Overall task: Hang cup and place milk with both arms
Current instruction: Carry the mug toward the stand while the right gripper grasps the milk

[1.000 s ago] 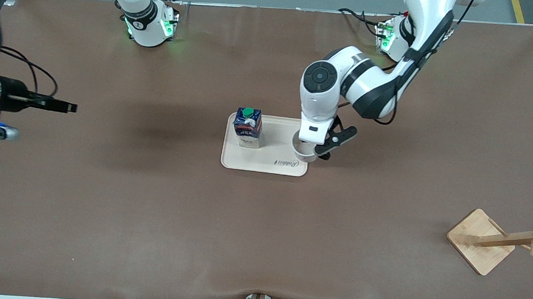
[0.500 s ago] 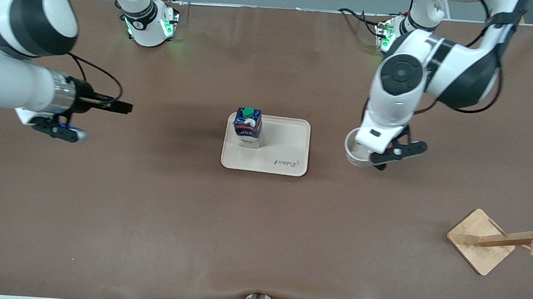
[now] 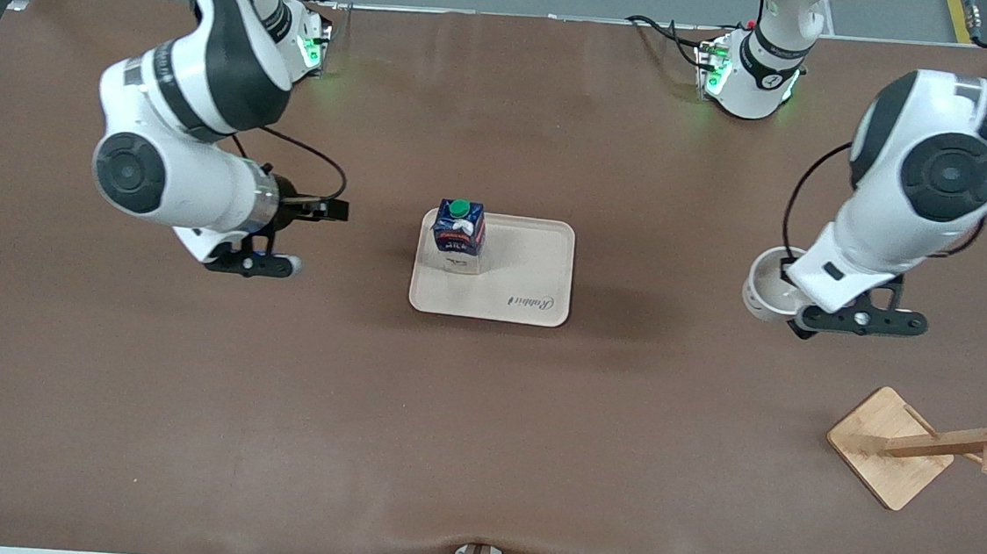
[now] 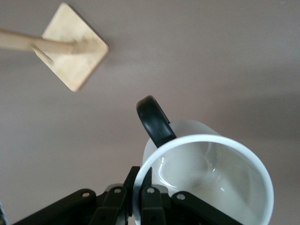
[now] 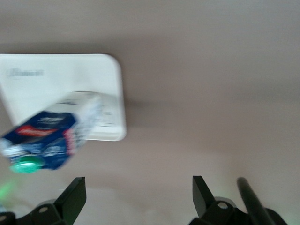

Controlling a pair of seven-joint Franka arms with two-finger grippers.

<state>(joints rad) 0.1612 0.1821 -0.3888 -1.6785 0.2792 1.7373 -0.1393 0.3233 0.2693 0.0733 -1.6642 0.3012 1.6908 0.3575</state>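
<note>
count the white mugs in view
1. The small white mug with a black loop handle is held by the left gripper above the brown table, between the beige tray and the wooden rack.

the milk (image 5: 44, 136) stands on a white tray (image 5: 61, 84), right gripper (image 5: 139, 197) spread wide.

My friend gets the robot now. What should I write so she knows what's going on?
Left gripper: shut on the cup's rim, holding it in the air above the table, between the tray and the wooden rack.
Right gripper: open, empty, in the air near the tray at the right arm's end, pointing at the milk.
Milk: upright on the tray, untouched.
Rack: at the left arm's end, nearer the front camera than the cup, nothing on it.
Done: cup picked up.
Left: hang the cup on the rack; grab and place the milk.
</note>
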